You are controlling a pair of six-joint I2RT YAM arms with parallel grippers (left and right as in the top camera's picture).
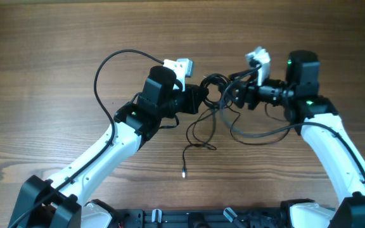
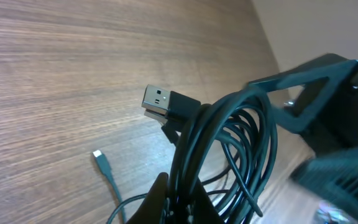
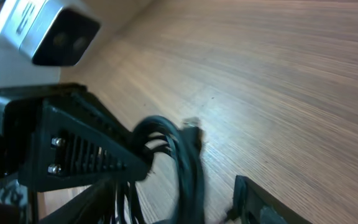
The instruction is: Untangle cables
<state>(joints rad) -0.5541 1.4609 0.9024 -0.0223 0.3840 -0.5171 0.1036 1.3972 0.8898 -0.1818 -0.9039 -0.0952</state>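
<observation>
The cables are bunched in a black coil between the two grippers, and loose thin strands trail toward the table's front, ending in a small plug. My left gripper is shut on the coil. In the left wrist view its jaws pinch several strands, with a USB plug sticking out above and a tiny plug lying on the wood. My right gripper faces it. The right wrist view shows the right gripper open, its fingers straddling the coil without clamping it.
The wooden table stretches around both arms. A thicker black wire arcs out from the left arm. Another dark loop hangs under the right arm. The left gripper's body and white camera housing crowd the right wrist view.
</observation>
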